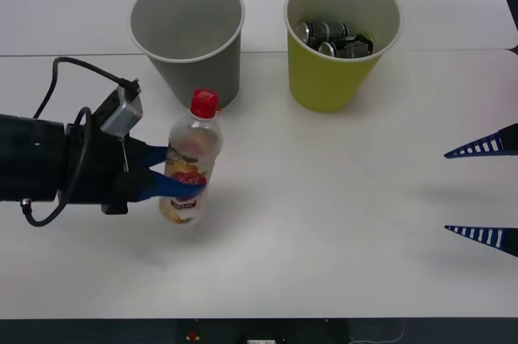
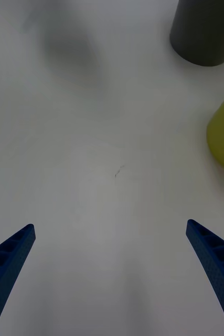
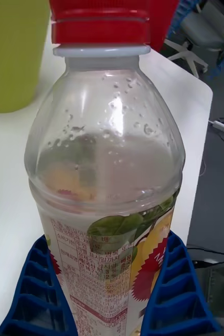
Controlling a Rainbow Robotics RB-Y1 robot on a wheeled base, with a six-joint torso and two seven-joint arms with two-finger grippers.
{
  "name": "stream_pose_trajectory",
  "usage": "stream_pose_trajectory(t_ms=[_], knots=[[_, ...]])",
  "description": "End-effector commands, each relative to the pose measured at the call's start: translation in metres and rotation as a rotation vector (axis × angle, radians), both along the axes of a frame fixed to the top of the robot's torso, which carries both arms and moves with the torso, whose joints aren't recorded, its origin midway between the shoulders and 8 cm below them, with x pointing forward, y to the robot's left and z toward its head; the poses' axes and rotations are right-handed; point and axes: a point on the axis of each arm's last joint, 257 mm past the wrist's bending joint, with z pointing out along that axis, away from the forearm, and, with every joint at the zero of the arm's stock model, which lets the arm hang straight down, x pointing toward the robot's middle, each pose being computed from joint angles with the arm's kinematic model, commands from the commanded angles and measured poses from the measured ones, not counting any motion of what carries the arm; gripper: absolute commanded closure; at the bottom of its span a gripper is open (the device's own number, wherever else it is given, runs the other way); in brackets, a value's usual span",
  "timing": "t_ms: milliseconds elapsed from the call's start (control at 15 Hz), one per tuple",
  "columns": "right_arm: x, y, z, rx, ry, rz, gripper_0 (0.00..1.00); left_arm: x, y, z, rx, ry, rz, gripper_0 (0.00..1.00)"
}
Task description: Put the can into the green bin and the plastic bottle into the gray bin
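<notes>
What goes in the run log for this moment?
left gripper: shut on plastic bottle | right gripper: open, idle | cans in green bin | gray bin

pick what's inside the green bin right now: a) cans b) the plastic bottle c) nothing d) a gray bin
a: cans lie at the bottom of the green bin, while the plastic bottle is outside it, gripped by the left pincer in front of the gray bin.

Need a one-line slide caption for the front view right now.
Left pincer grips the plastic bottle before the gray bin; cans sit in the green bin; right pincer open.
</notes>
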Motion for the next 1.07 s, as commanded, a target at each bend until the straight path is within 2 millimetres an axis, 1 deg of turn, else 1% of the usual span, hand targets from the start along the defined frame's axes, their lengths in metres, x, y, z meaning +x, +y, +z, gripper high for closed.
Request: stream_pose_trajectory(t_ms=[67,267,467,533,733,800,933,1067], knots=[[0.000,0.000,0.000,0.000,0.000,0.000,0.00,0.012,0.011,0.030,-0.013,0.019,0.128,1.00],[0.000,0.000,0.000,0.000,0.000,0.000,0.00,0.026,0.029,0.064,0.039,-0.050,0.231,1.00],[0.000,0.000,0.000,0.000,0.000,0.000,0.00,0.038,0.049,0.095,0.091,-0.092,0.247,1.00],[0.000,0.000,0.000,0.000,0.000,0.000,0.00,0.043,0.052,0.104,0.092,-0.095,0.249,1.00],[0.000,0.000,0.000,0.000,0.000,0.000,0.00,0.066,0.064,0.137,0.110,-0.139,0.277,1.00],[0.000,0.000,0.000,0.000,0.000,0.000,0.00,0.073,0.067,0.146,0.125,-0.151,0.284,1.00],[0.000,0.000,0.000,0.000,0.000,0.000,0.00,0.088,0.067,0.161,0.146,-0.162,0.288,1.00],[0.000,0.000,0.000,0.000,0.000,0.000,0.00,0.103,0.065,0.166,0.152,-0.153,0.296,1.00]])
